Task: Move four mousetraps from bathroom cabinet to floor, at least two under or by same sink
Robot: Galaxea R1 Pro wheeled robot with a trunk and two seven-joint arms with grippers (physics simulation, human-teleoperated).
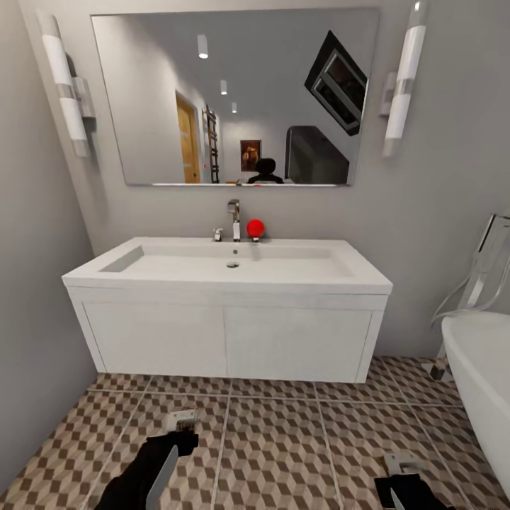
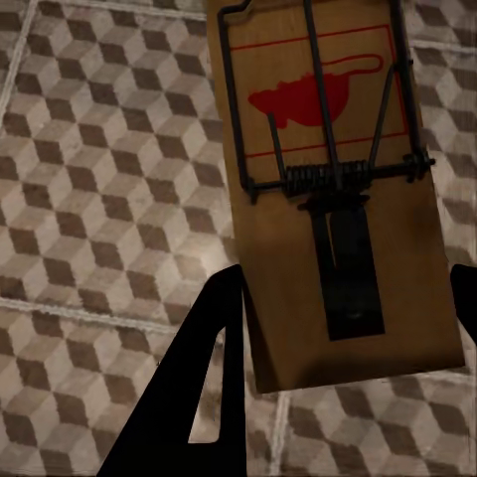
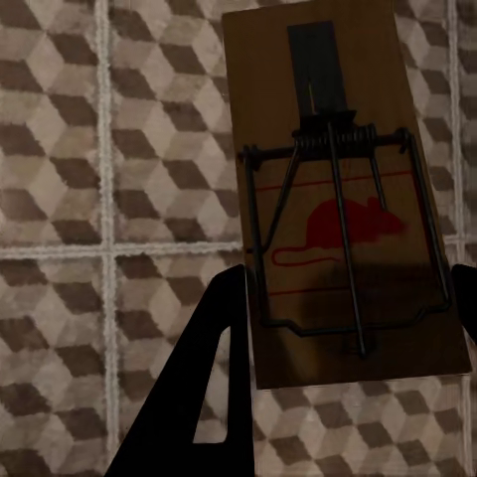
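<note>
Wooden mousetraps [image 2: 338, 199] [image 3: 343, 199], 1 clamped in each claw [image 2: 338, 328] [image 3: 343, 328], above tiled floor [image 1: 283, 439].

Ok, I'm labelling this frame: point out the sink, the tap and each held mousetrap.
sink [image 1: 177, 268], head view, basin floor.
tap [image 1: 234, 216], head view, spout.
left mousetrap [image 2: 338, 179], left wrist view, spring.
right mousetrap [image 3: 343, 238], right wrist view, board middle.

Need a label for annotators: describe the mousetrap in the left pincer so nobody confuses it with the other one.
Start from the white sink under the mirror and drop to the cube-patterned bathroom floor in front. The left pincer hangs over it, shut on a mousetrap, a brown wooden slab with a dark wire spring. Its red mouse print sits at the end away from the pincer; the right pincer's mousetrap has it at the pincer's end.
</note>
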